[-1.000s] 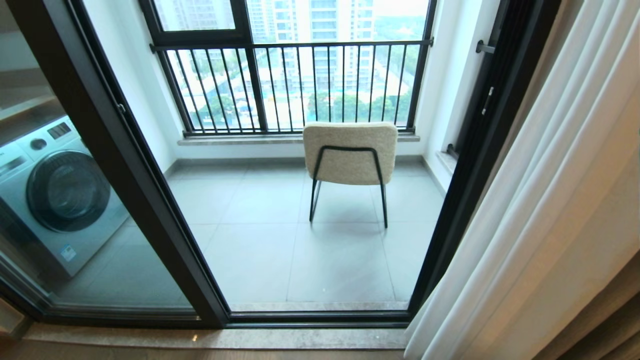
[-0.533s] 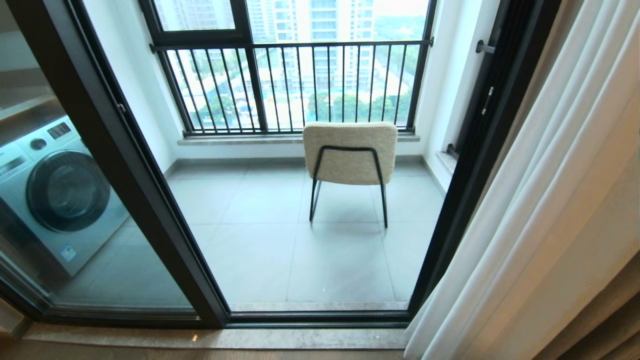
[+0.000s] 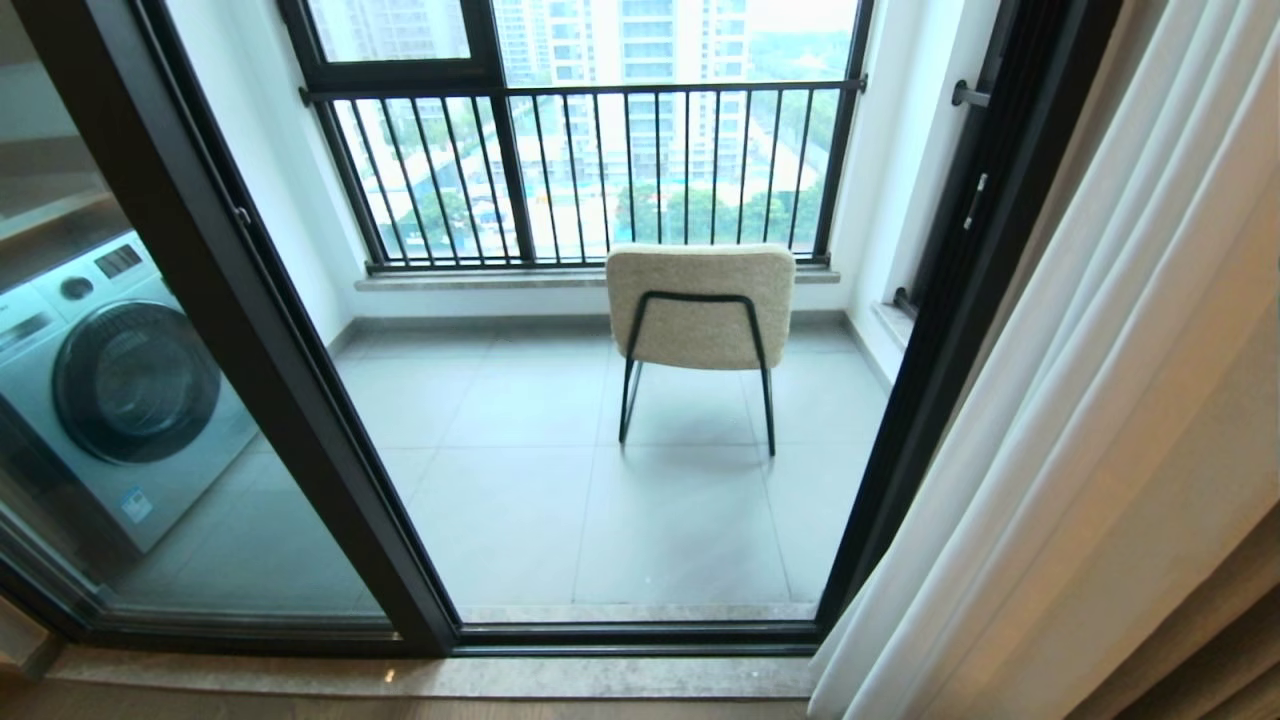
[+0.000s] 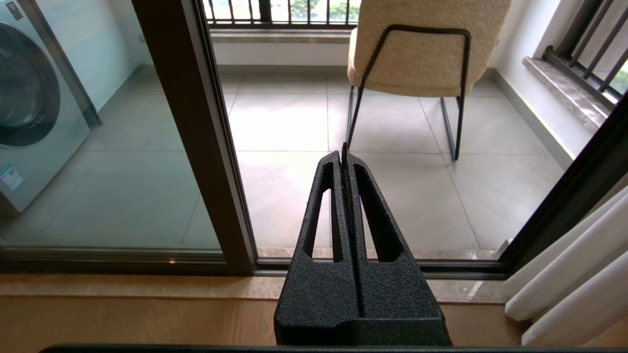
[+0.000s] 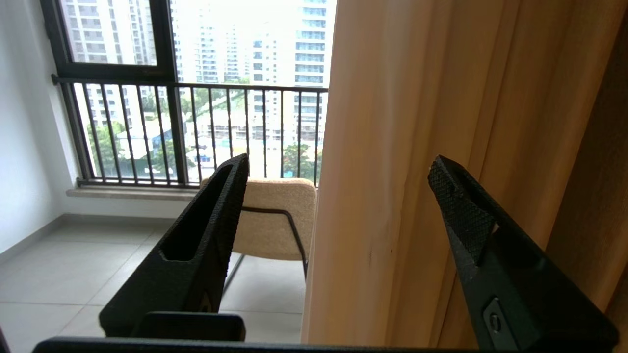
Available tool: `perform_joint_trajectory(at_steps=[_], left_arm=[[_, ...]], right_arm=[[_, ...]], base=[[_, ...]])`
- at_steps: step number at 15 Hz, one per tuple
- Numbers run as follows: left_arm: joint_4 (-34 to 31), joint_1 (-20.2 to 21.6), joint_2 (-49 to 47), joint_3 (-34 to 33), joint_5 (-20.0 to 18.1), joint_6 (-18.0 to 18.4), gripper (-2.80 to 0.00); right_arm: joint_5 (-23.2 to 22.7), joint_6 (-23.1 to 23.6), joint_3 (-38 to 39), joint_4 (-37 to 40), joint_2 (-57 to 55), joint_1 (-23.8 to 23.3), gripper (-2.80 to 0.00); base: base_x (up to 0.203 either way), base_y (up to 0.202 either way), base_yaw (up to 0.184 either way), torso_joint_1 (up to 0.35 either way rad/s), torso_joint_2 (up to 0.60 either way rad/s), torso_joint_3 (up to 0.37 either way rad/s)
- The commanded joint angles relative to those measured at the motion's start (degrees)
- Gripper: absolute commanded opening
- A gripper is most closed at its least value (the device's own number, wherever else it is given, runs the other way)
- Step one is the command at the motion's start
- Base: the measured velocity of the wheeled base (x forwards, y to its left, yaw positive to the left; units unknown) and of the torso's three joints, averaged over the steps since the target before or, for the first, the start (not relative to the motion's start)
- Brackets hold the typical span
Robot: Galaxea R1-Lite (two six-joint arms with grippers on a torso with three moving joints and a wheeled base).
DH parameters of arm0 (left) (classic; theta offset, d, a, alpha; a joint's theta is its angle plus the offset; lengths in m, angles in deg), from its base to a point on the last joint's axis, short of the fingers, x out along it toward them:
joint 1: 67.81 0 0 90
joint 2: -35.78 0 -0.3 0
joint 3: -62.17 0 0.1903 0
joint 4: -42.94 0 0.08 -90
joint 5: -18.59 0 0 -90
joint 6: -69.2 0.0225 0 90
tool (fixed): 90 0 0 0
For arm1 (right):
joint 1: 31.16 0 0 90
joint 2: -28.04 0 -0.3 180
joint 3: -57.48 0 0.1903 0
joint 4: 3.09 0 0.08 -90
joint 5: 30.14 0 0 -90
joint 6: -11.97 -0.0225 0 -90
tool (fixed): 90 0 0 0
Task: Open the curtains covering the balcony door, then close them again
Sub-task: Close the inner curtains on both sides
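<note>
The sheer white curtains (image 3: 1080, 420) hang bunched at the right side, leaving the opening uncovered. The balcony door (image 3: 250, 330), with its dark frame and glass pane, stands at the left. Neither gripper shows in the head view. In the right wrist view my right gripper (image 5: 338, 162) is open wide, and the leading fold of the curtains (image 5: 392, 171) lies ahead in line with the gap between its fingers. Nothing is gripped. My left gripper (image 4: 343, 153) is shut and empty, held low before the door sill, with the curtains' hem (image 4: 564, 274) off to one side.
A beige chair (image 3: 700, 305) on black legs stands on the balcony tiles before the black railing (image 3: 600, 170). A washing machine (image 3: 120, 390) shows behind the glass at the left. A thicker tan drape (image 3: 1200, 640) hangs beyond the sheer fabric. A stone sill (image 3: 430, 675) runs along the door track.
</note>
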Motion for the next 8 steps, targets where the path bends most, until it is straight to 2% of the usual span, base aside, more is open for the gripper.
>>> perform_joint_trajectory(at_steps=[1, 8], left_arm=[[-0.02, 0.01, 0.02, -0.01, 0.01, -0.03, -2.8], [-0.02, 0.01, 0.02, -0.01, 0.01, -0.03, -2.8]], right_arm=[[0.02, 1.12, -0.02, -2.12, -4.05, -0.43, 0.0], [0.0, 3.11, -0.08, -12.8, -15.38, -4.2, 0.0]], base=[[0.0, 0.0, 0.0, 0.0, 0.0, 0.0], [0.0, 0.0, 0.0, 0.0, 0.0, 0.0]])
